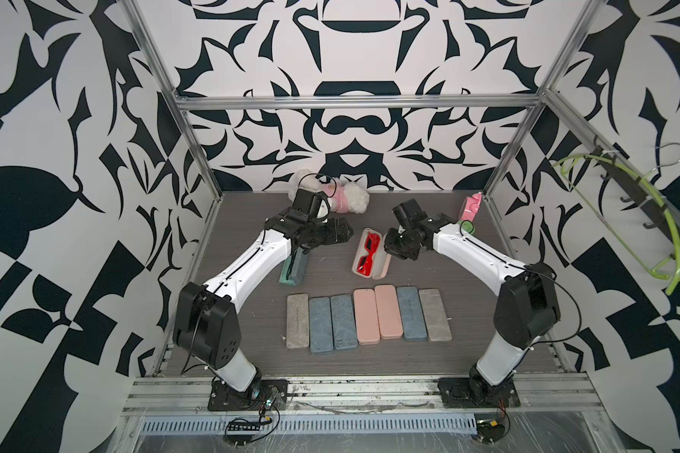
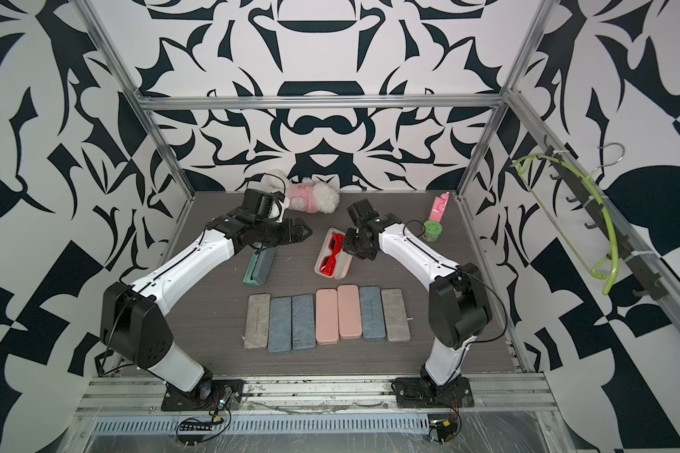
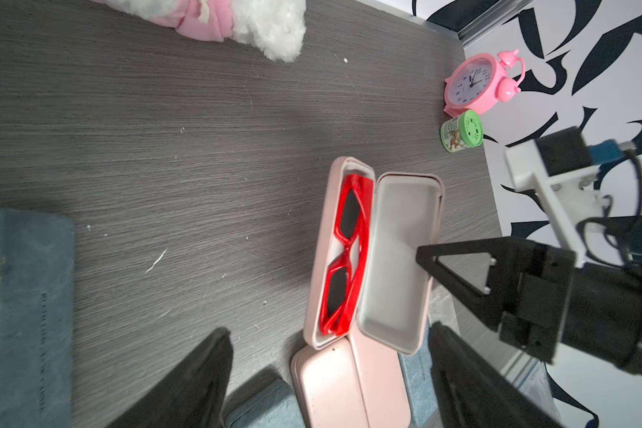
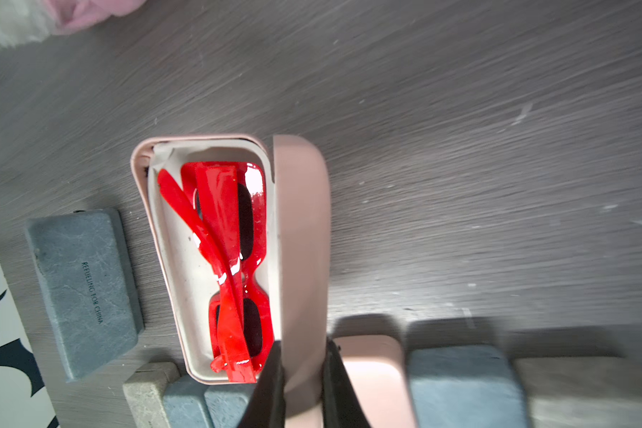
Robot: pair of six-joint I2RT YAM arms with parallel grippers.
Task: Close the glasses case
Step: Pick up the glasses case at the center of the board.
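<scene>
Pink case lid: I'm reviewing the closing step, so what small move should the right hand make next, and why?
Probably swing the lid over toward the base until the rims meet. The right hand pinches the lid's rim, the lid stands roughly upright beside the base, and the red sunglasses lie in the base, so nothing seems to block closing.

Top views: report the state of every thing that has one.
Pink case: open, lid raised.
Red sunglasses: folded, inside pink case.
Right gripper: shut on lid.
Left gripper: open, empty.
Row of seven cases: all closed.
Lone blue case: looks closed.
</scene>
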